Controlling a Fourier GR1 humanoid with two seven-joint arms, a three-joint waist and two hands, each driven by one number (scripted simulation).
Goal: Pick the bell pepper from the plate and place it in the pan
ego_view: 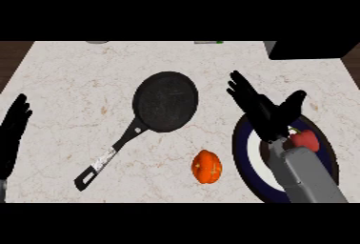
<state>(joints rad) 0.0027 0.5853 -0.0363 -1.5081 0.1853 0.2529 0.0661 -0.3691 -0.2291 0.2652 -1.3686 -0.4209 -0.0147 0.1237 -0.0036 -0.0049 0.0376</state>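
Fingers: right hand (264, 110) spread straight, holding nothing, above the plate's (244, 151) far rim.
Bell pepper (306, 140): on plate, beside grey forearm.
Open room: bare counter (70, 86) around pan (166, 101).
Left hand (14, 125): resting open at left edge.

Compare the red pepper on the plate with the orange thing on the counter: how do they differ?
The bell pepper is red and lies on the plate, partly hidden behind the right hand. The orange vegetable sits on the bare counter, in full view, nearer the pan. Neither is held.
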